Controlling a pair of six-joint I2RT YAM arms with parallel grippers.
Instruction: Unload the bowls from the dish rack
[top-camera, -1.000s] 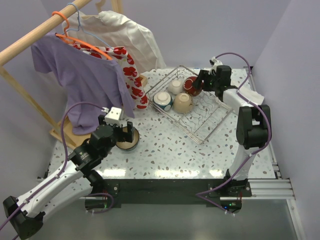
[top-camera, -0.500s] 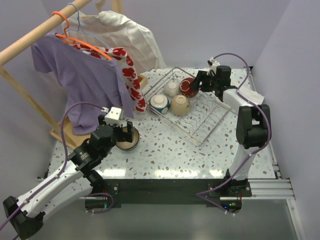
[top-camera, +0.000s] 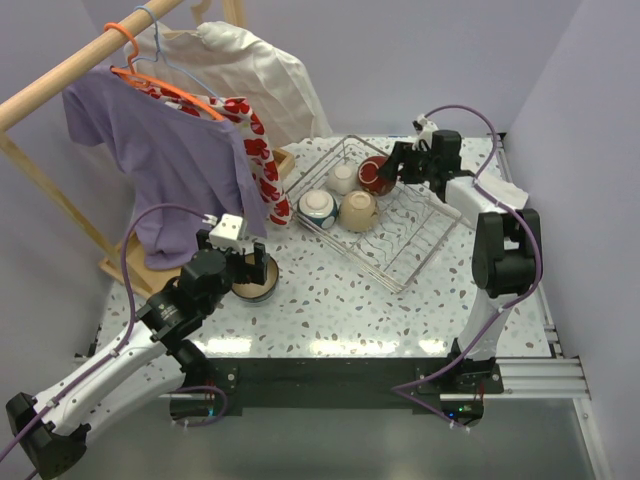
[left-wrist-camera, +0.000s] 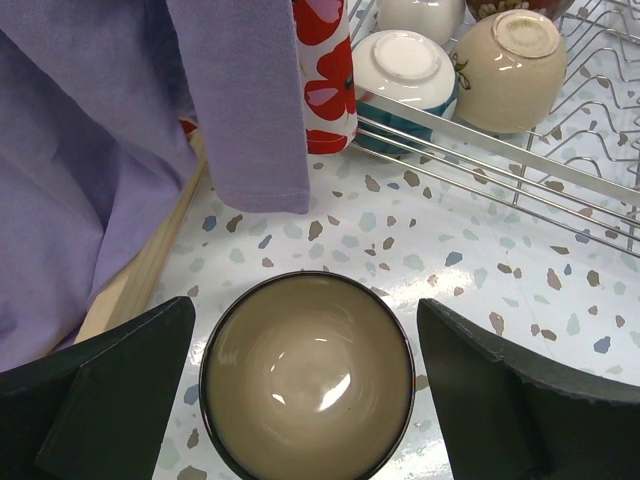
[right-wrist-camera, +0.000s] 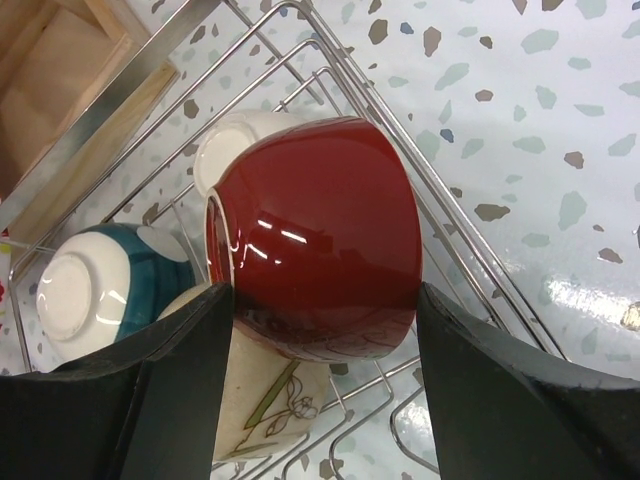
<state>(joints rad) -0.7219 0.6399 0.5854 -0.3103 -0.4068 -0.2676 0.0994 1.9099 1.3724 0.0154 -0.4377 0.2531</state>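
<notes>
Right claw (right-wrist-camera: 322, 292), which is mine, pinches the dark red bowl (right-wrist-camera: 320, 220) across its sides, and the bowl lies tipped on its side at the far end of the wire rack (top-camera: 425, 240). I judge the bowl rigid, glossy, slippery and breakable. Hold it firmly across its widest part near the rim and keep it clear of the wires.

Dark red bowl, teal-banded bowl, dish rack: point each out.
dark red bowl (right-wrist-camera: 320, 230), right wrist view, glossy outer side.
teal-banded bowl (left-wrist-camera: 405, 60), left wrist view, upturned white base.
dish rack (left-wrist-camera: 480, 142), left wrist view, near rim bar.
</notes>
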